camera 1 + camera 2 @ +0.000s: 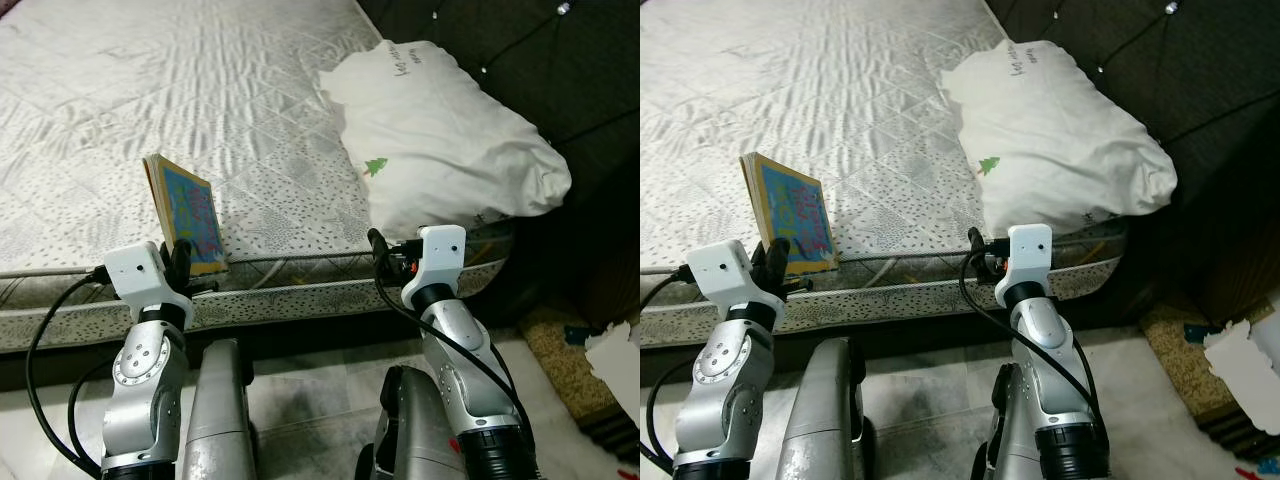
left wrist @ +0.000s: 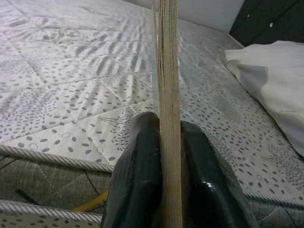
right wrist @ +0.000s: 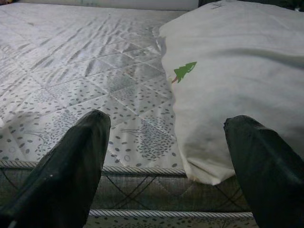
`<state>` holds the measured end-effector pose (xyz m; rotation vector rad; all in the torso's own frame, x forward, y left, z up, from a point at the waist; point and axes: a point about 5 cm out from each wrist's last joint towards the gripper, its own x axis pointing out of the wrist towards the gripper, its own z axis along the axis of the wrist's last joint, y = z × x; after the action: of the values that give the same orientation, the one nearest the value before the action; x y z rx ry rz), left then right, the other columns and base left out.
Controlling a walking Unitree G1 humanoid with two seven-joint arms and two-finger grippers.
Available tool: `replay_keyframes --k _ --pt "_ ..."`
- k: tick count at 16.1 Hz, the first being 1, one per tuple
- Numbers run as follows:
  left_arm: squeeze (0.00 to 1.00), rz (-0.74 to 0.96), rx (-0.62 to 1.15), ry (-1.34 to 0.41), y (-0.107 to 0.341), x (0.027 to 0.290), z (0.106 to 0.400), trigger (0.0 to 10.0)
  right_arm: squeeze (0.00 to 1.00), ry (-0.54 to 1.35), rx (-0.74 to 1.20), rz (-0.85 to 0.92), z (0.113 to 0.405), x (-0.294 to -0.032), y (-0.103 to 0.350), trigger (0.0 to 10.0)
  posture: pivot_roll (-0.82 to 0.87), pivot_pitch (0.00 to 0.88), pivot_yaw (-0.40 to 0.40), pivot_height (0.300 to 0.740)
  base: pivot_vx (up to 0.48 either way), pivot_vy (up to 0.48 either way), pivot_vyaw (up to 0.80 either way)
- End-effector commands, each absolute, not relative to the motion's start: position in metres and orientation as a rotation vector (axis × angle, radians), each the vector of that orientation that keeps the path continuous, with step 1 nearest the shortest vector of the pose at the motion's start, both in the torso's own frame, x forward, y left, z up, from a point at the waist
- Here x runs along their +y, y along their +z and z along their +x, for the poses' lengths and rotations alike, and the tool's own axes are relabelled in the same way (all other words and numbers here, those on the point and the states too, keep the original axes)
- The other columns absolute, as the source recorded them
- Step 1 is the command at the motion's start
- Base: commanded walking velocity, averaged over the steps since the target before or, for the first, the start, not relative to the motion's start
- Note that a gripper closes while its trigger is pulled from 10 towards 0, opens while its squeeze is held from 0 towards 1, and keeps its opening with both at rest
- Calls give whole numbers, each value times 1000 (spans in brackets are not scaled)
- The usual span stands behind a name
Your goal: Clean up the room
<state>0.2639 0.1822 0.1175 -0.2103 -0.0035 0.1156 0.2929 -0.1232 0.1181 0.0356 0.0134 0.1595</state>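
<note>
Pinched upright between my left gripper's (image 2: 168,185) black fingers, the colourful book (image 1: 186,213) stands over the mattress (image 1: 150,100) edge, while my right gripper (image 3: 166,161) hangs spread just short of the white pillow (image 1: 440,140) ahead.

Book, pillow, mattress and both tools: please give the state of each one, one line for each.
book: upright on its edge, clamped in the left tool, over the mattress edge.
left tool: shut on the book.
right tool: open, holding nothing, at the mattress edge before the pillow.
pillow: lying on the mattress, overhanging its edge.
mattress: bare, without sheet.
</note>
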Motion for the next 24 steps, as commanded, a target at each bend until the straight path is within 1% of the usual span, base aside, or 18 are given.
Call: replay_keyframes --k 1,7,10,13,18,20,22,24 --pt "0 -213 -67 70 131 176 264 10000 0 147 20 34 291 -127 118 10000 77 106 -51 518 461 0 0" --pt "0 -232 -88 35 138 171 269 10000 0 148 19 33 289 -127 118 10000 77 108 -52 518 471 0 0" --pt "0 -250 -83 45 139 170 271 10000 0 152 21 31 290 -127 118 10000 79 112 -58 518 410 0 0" --pt "0 -265 -39 73 131 166 270 10000 0 150 25 31 290 -128 118 10000 76 121 -59 518 0 0 0" --pt "0 -370 49 31 124 150 279 10000 0 147 30 27 291 -129 118 10000 69 126 -63 518 0 0 0" --pt "0 -438 83 21 122 141 282 10000 0 148 31 25 292 -129 118 10000 70 124 -65 518 0 0 0" --pt "0 -563 135 -3 119 127 287 10000 0 148 30 22 293 -129 118 10000 68 123 -65 518 0 0 0" --pt "0 -638 163 -20 121 118 291 10000 0 147 30 21 293 -129 119 10000 62 123 -65 518 0 0 0"
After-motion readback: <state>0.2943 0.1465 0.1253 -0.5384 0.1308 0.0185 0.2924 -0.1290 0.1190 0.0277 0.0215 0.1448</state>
